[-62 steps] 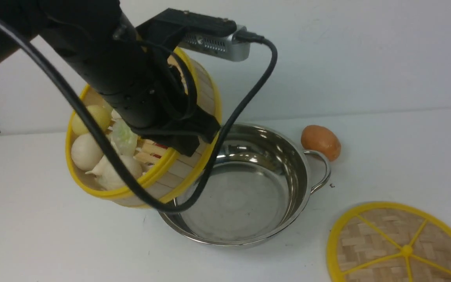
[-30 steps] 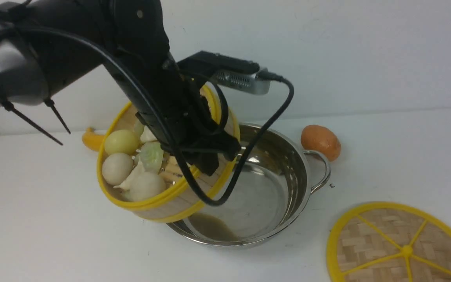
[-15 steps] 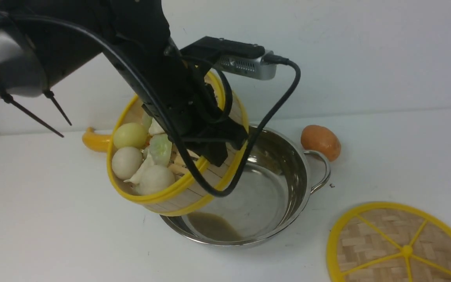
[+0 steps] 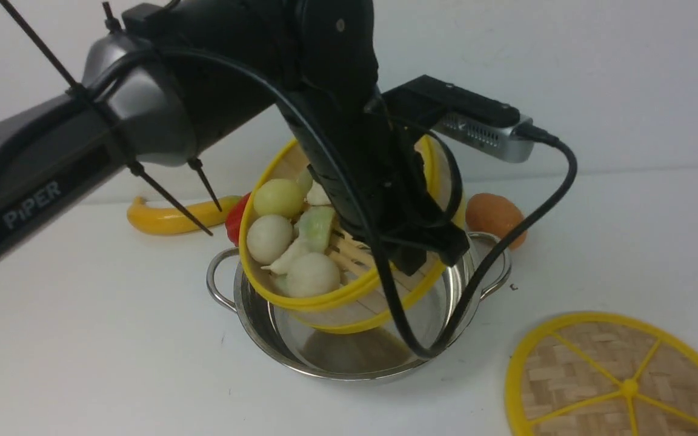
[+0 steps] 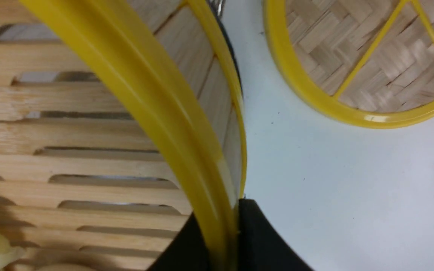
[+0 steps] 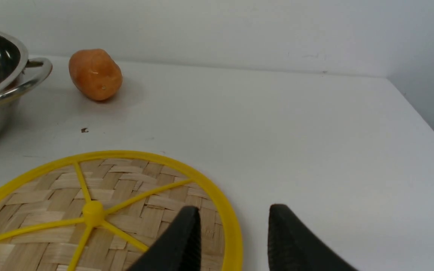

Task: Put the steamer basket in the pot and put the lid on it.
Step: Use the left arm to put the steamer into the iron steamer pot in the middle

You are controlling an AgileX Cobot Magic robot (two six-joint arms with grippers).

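The steamer basket, a yellow-rimmed bamboo ring with pale buns and dumplings on its slats, hangs tilted over the steel pot. Its lower side dips inside the pot's rim. My left gripper is shut on the basket's wall and rim on the right side. In the left wrist view the fingers pinch the yellow rim at the left gripper. The woven lid lies flat on the table at the front right. My right gripper stands part open, well above the table and away from the lid, pointing nearly level.
An orange-brown potato lies behind the pot's right handle. A yellow banana and a red item sit behind the pot's left side. A white wall closes the back, and the table's right edge is near.
My left arm has carried the basket rightward and down from beside the pot to over it. The banana, the red item and the pot's left handle now show. The lid has stayed put.
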